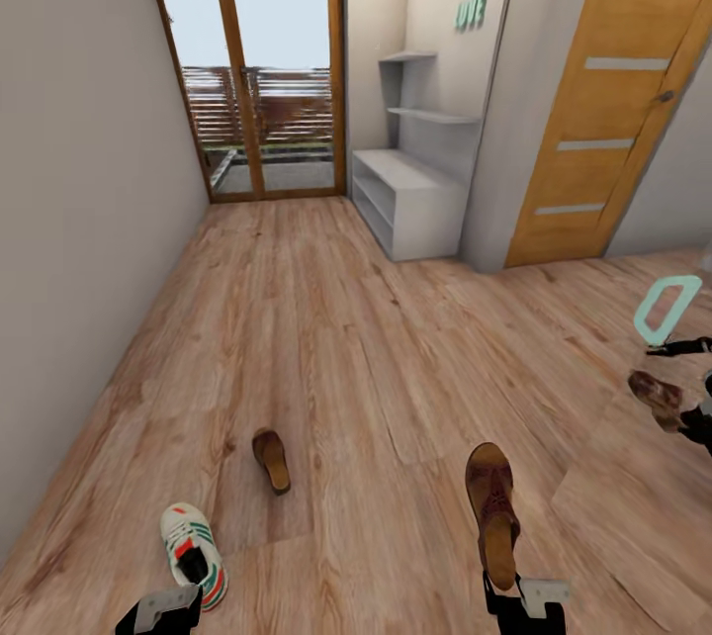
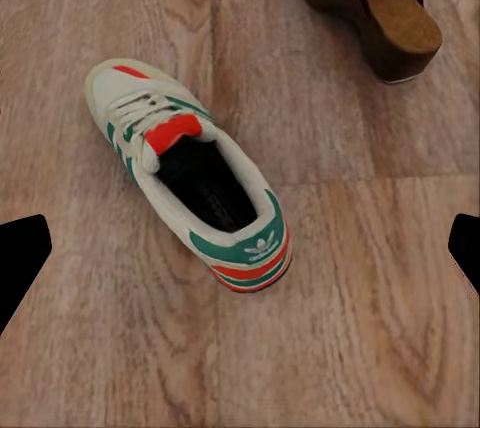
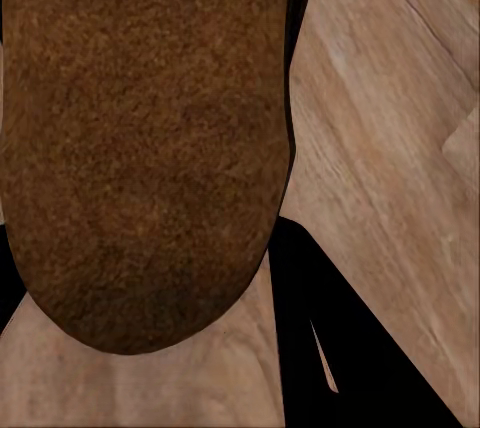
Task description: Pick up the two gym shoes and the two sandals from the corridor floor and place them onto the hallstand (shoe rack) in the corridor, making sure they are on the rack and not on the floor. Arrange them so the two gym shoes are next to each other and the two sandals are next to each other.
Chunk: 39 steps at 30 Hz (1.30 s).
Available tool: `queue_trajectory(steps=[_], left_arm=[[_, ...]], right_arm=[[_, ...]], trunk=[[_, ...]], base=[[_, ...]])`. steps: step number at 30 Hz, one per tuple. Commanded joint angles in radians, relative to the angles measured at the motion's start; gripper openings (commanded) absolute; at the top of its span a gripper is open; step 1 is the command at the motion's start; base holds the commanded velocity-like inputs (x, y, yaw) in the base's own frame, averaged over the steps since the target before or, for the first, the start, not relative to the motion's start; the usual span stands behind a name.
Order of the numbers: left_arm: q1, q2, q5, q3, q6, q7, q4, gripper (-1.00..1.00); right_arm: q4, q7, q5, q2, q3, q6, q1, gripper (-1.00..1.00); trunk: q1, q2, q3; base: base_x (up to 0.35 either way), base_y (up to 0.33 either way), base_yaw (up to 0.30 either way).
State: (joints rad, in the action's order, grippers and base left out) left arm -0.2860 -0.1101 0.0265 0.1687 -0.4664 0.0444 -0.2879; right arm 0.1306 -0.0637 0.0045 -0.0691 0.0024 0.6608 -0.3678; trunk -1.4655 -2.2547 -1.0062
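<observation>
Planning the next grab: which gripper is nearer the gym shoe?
Left. The left gripper sits right beside the gym shoe; the right gripper is across the floor, holding a sandal.

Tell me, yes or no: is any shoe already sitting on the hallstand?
No. In the head view the hallstand carries no shoes, while a gym shoe and a sandal lie on the corridor floor.

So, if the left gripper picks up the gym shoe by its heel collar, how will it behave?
The gym shoe probably feels light. Its padded collar may squash between the fingers, so the grip could slip. Held at the heel, the toe would likely droop. Its flat sole makes rolling unlikely on the corridor floor.
</observation>
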Motion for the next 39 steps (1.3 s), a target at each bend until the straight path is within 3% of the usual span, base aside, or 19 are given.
queue_trajectory(steps=[1,10,28,39], left_arm=[[-0.001,0.000,0.003,0.003,-0.003,0.005,0.001,1.00],[-0.001,0.000,0.003,0.003,-0.003,0.005,0.001,1.00],[-0.001,0.000,0.003,0.005,-0.003,0.005,0.001,1.00],[-0.001,-0.001,0.003,0.005,-0.003,0.005,0.001,1.00]], right_arm=[[0.000,-0.001,-0.003,0.000,0.001,0.002,0.000,-1.00],[0.000,-0.001,-0.003,0.000,0.001,0.002,0.000,-1.00],[0.000,-0.001,-0.003,0.000,0.001,0.002,0.000,-1.00],[0.000,-0.001,-0.003,0.000,0.001,0.002,0.000,-1.00]], trunk=[[0.000,0.000,-0.001],[0.000,0.000,-0.006],[0.000,0.000,-0.007],[0.000,0.000,-0.013]], base=[[0.281,-0.164,0.237],[0.281,-0.164,0.221],[0.281,-0.157,0.022],[0.283,-0.044,0.106]])
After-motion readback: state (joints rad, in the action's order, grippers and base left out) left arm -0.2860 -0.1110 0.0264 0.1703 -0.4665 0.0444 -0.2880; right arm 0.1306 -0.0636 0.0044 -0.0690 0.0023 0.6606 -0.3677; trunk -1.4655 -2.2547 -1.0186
